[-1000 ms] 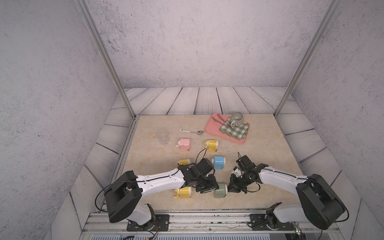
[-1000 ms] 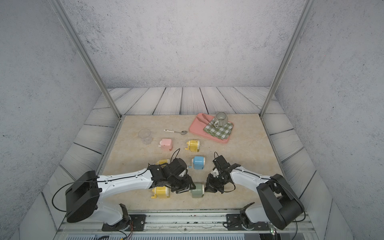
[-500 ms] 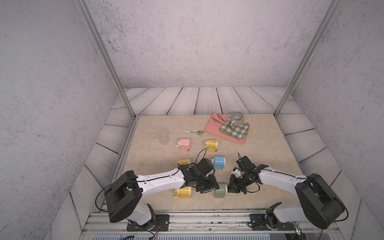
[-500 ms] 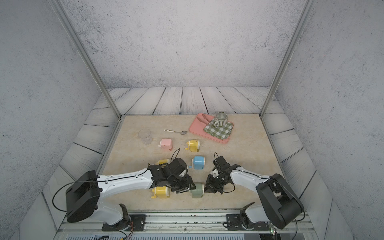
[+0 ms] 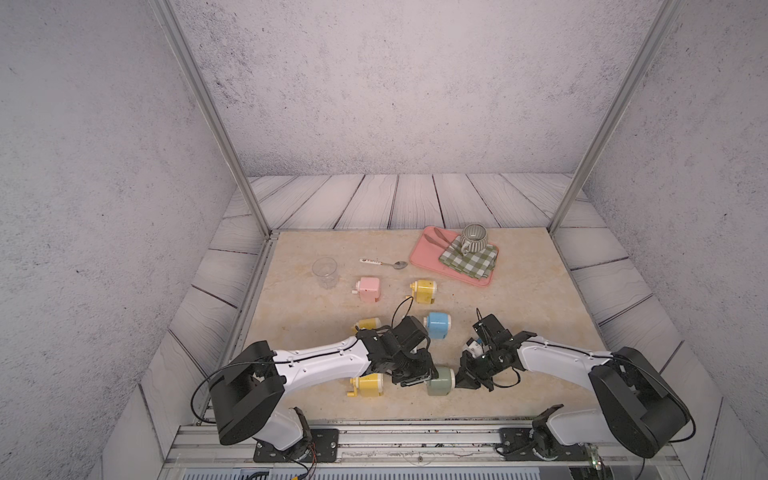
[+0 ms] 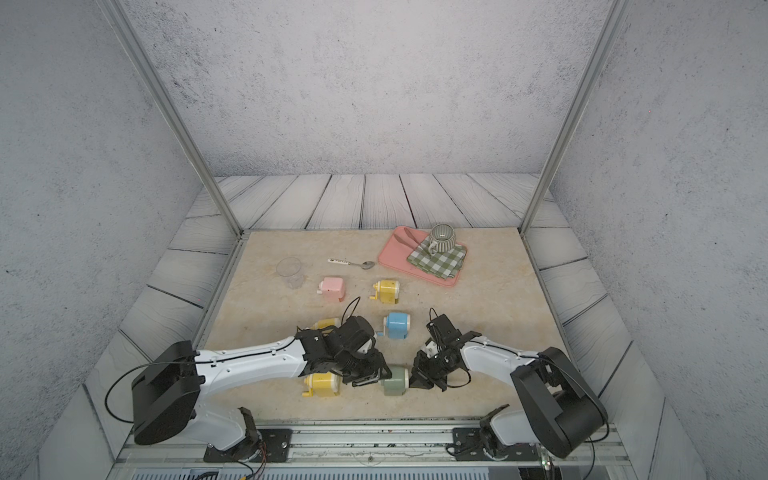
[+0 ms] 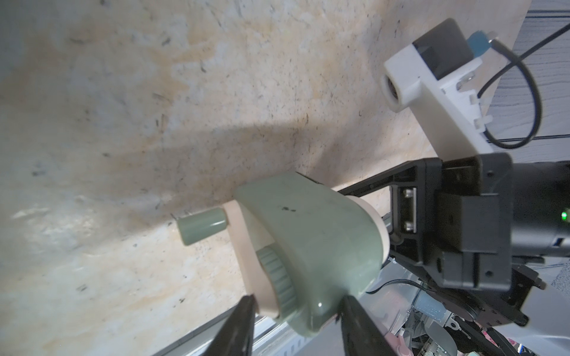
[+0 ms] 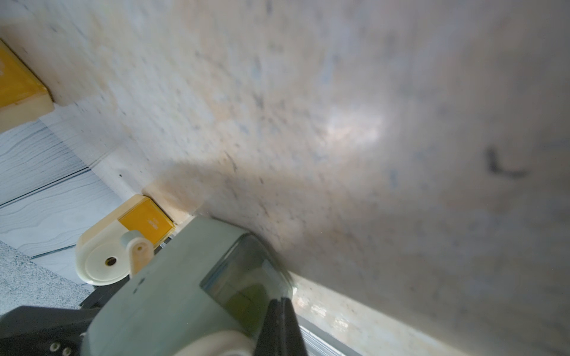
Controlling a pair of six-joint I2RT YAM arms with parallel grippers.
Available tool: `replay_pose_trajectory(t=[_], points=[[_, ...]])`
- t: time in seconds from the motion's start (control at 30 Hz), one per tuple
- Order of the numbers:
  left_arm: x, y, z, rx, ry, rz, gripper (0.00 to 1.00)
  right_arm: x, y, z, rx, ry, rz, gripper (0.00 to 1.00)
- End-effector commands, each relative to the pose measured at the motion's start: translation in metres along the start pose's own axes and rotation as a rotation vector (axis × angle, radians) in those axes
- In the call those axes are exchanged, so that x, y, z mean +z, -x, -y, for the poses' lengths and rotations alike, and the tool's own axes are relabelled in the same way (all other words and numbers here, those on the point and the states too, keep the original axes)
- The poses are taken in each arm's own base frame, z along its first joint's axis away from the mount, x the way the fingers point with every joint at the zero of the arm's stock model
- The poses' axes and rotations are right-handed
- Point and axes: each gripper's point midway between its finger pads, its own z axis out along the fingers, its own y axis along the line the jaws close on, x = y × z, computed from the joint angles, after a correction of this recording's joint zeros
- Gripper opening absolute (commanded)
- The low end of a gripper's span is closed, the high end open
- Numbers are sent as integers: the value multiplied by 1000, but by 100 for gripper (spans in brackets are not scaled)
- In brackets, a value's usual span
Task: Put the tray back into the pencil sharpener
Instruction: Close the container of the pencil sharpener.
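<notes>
I see the left claw [image 7: 297, 303] clamped across the green pencil sharpener [image 5: 441, 380], which stands near the front edge of the worktop [image 5: 519, 299], just beside a yellow sharpener [image 5: 368, 384]. The right claw [image 8: 281, 302] is pressed together, its tips touching the clear tray [image 8: 243, 286], which sits inside the green pencil sharpener's end.

Sharpener [image 5: 442, 382] between left hand [image 5: 422, 374], right hand [image 5: 460, 380]

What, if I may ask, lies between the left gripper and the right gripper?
The sage-green plastic pencil sharpener, in both top views; the left gripper clamps it, the shut right gripper touches it.
</notes>
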Motion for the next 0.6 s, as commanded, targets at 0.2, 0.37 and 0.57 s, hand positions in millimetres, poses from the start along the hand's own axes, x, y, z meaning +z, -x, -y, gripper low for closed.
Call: replay_pose_trajectory(t=[0.2,0.37,0.57], points=[[16,-17,-65,-60,233,-63,48,1,-6,-14,-15,64,-50,0],[16,-17,-63,-58,231,-63,48,1,-6,-15,-16,66,-50,0],[14,-16,-63,-57,231,-59,48,-2,-8,-8,-20,23,-37,0]])
